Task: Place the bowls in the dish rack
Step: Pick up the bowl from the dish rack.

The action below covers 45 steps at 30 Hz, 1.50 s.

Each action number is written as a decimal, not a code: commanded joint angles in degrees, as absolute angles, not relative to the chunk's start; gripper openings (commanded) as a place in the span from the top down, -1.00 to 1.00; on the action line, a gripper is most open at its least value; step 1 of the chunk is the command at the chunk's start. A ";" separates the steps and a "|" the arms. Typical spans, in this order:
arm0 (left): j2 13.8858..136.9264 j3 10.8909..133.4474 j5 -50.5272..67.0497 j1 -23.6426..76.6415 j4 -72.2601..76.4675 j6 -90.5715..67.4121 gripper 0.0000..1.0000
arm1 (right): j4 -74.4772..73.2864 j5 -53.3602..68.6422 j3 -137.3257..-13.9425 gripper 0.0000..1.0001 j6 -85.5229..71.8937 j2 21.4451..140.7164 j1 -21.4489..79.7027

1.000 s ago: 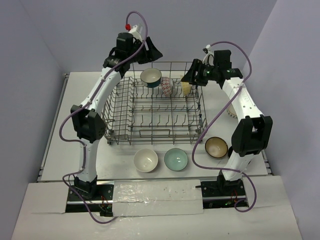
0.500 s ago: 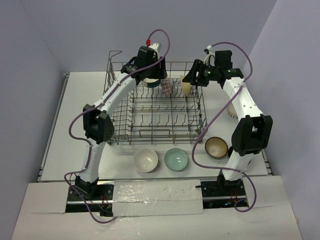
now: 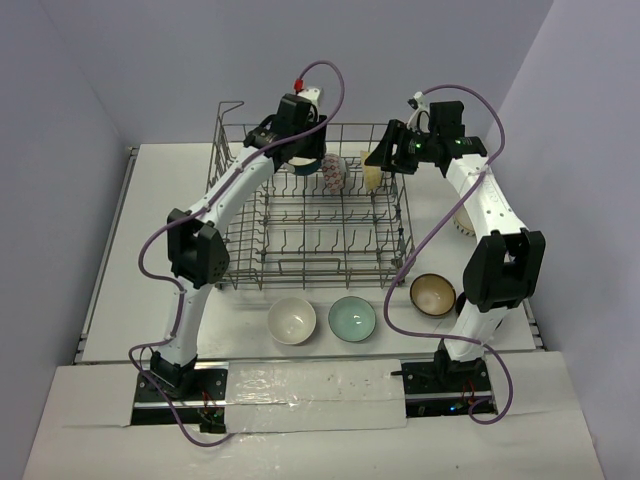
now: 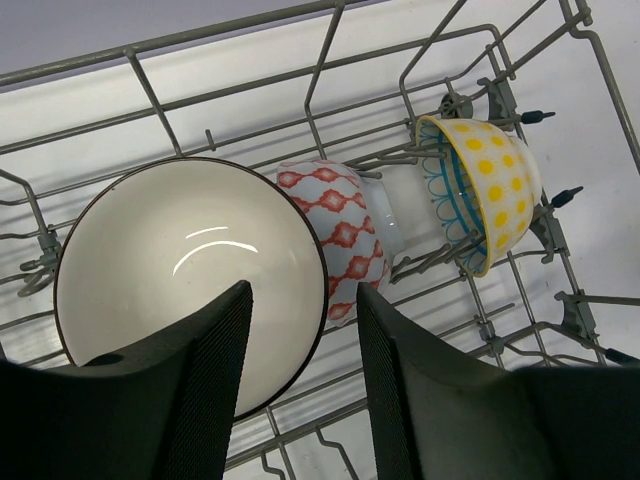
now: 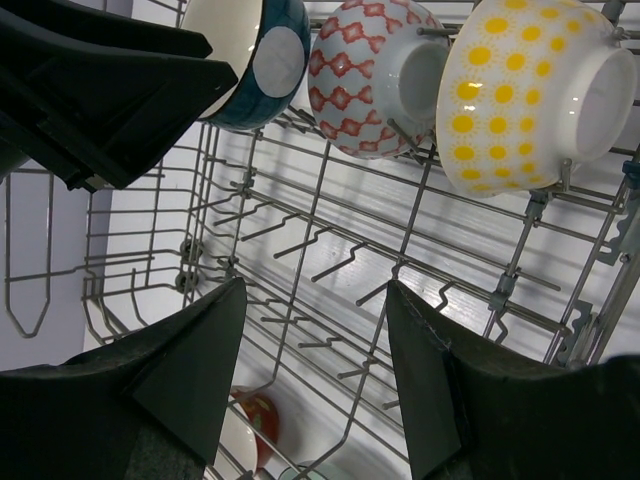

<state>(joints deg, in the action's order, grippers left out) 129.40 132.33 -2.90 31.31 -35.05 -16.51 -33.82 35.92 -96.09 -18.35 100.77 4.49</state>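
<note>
a blue bowl [image 4: 190,270], a red-patterned bowl [image 4: 350,215] and a yellow-dotted bowl [image 4: 495,185] are in a row along the far side of the dish rack [image 3: 310,268], the blue one tilted with its opening mostly up, the other two standing on edge, feet pointing to my right. my left gripper [image 4: 302,290] is hanging over the blue bowl, fingers [image 4: 190,400] parted astride its rim. my right gripper [image 5: 315,285] is gaping, grasping nothing.

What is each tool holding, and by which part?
Nothing yet. The left tool straddles the rim of the blue bowl, gaps showing; the right tool is open and empty.
</note>
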 commanded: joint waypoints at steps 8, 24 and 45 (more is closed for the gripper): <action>130.69 131.49 -2.02 31.55 -33.49 -14.77 0.00 | -33.49 35.16 -97.03 -0.32 -17.58 102.04 4.04; 131.48 130.96 -1.49 31.64 -33.13 -13.80 0.09 | -34.10 34.98 -97.29 -0.32 -17.23 102.83 4.04; 130.17 131.13 -3.16 32.70 -32.26 -12.30 0.24 | -34.28 34.72 -97.47 -0.32 -17.31 103.45 4.04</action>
